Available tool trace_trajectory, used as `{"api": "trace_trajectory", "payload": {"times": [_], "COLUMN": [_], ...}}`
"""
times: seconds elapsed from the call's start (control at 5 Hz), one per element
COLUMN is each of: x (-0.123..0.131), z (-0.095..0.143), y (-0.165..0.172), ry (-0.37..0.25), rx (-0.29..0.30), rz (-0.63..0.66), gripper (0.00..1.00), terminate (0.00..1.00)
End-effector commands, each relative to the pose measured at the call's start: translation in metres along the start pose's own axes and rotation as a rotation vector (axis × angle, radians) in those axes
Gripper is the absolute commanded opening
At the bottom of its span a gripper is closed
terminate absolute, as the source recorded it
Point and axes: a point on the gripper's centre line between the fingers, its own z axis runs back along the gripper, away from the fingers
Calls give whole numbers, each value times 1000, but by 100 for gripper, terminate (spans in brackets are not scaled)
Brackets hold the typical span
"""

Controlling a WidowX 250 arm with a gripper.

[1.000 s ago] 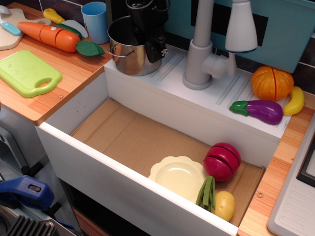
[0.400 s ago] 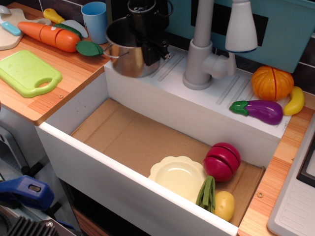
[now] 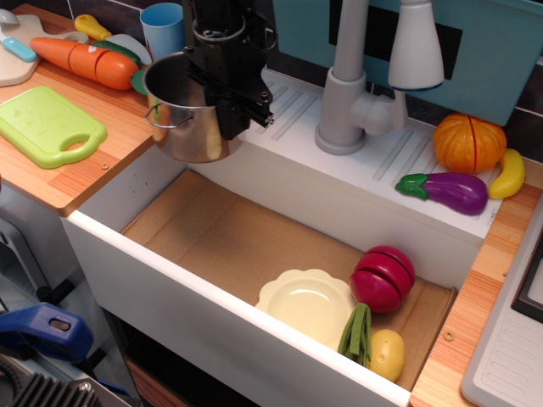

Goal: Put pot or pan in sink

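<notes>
A: Where was the pot (image 3: 182, 119) at this moment?

B: It hung in the air over the back left corner of the sink (image 3: 204, 309), just at the edge of the wooden bench (image 3: 110, 136). It touched nothing below. Its open mouth faced up and a little to the left, so it was slightly tilted.

A: And the claw (image 3: 225, 89)?

B: The black claw was clamped on the right side of the pot's rim, one part inside the pot and one outside. The thin wire handle on the near side hung free.

A: What did the step in hand need, in his opinion?

B: He judged that the pot was already lifted and only the lowering remained. The brown floor of the sink was bare on the left and in the middle. On the right lay the yellow plate (image 3: 305, 301), the red fruit (image 3: 383, 278), the green beans (image 3: 356, 332) and the potato (image 3: 387, 354). So the arm should go straight down, or a little toward the middle, well apart from these.

A: Any danger?

B: The white left wall was near the pot. He thought the arm should keep the pot clear of this wall, bring it level, and let go only when the bottom rested on the floor.
</notes>
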Motion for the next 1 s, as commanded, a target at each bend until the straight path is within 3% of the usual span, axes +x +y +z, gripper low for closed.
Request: {"api": "trace_trajectory", "payload": {"times": [0.0,0.2,0.8], "x": [-11,-15,-19], "z": [10,-14,-48], "y": [-3,-9,-36], "ry": [-69,-133,-129], "rx": [20,25,-24], "rz": [52,57,164], "gripper": [0,0,0], "terminate": [0,0,0]}}
